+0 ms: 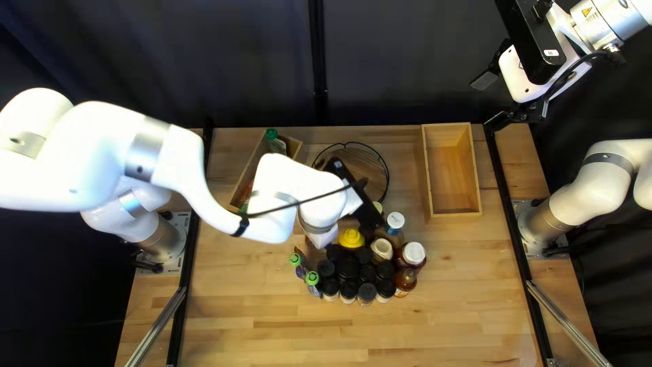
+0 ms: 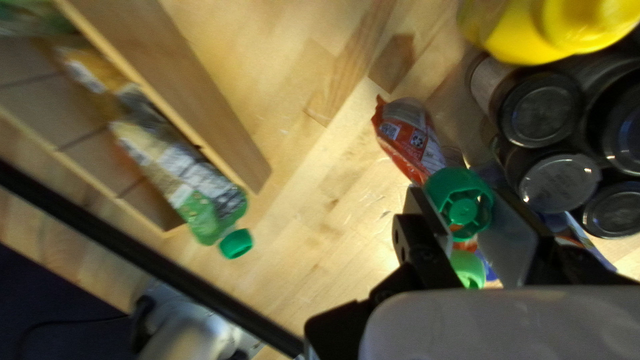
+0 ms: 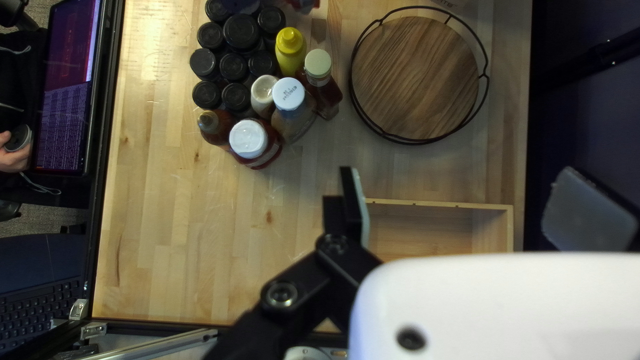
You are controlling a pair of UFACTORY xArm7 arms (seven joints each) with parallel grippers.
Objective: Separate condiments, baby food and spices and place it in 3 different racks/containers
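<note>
White jointed left arm (image 1: 95,156): stretched inward, bent downward
Black-fingered left hand (image 1: 322,236): pinching
Black-fingered right hand (image 1: 494,100): raised, spread wide

Yellow bottle (image 2: 533,33) partly past view's edge

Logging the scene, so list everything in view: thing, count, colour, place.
Table: one, pale wood, centre
Curtain: dark, behind
Boxes: two, wooden, far left and far right
Tray: one, brown, black wire rim, between boxes
Black-lidded jars: at least nine, mid-table
Yellow bottle: one, among jars
Other bottles and jars: five, white, cream or amber tops, same cluster
Pouches: three by jars, green caps; at least two in left box
Screen, keyboard: one each, dark, beyond near edge
Rails: two, silver, table sides
Arms: two, white
Left gripper: black, shut on red pouch's cap
Right gripper: black, open
Person's hand: one, by screen
</note>
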